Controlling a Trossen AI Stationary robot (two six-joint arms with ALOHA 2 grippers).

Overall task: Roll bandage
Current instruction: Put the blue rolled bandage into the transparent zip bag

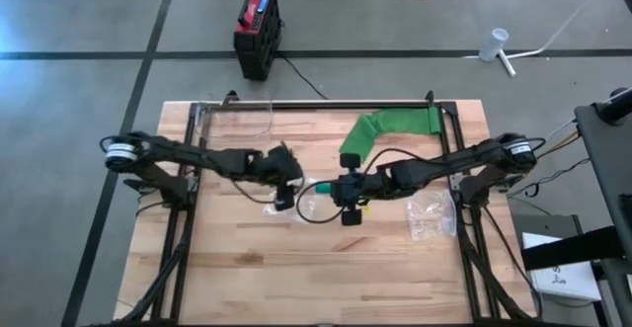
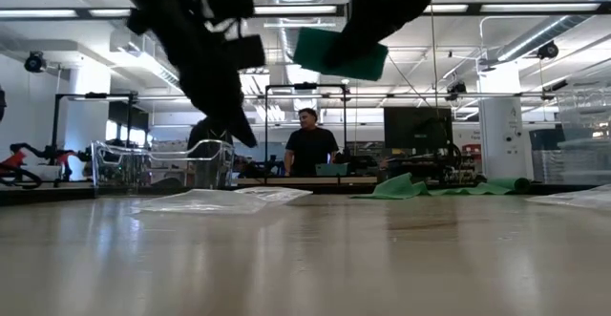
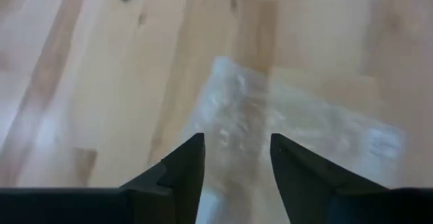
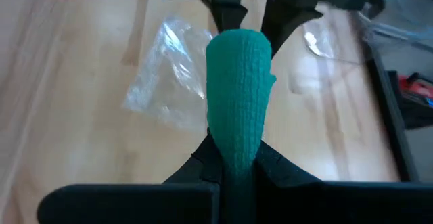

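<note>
1. Right now the right gripper (image 4: 233, 158) is clamped on the green bandage (image 4: 238, 88), held up off the table (image 1: 296, 278) near its middle.
2. Facing it, the left gripper (image 3: 237, 160) is parted and empty above a clear plastic bag (image 3: 270, 126).
3. Best to close the left fingers on the free end squarely, keep the strip taut, and wind evenly.
4. How much is already rolled is hard to tell; the green cloth behind the arms is a separate thing.

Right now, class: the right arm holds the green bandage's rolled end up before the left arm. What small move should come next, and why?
Probably the left gripper should close its fingers on the bandage roll. The right gripper is shut on that roll and holds it off the table; the left's fingers stand apart at its far tip, and a separate green cloth lies behind.
</note>
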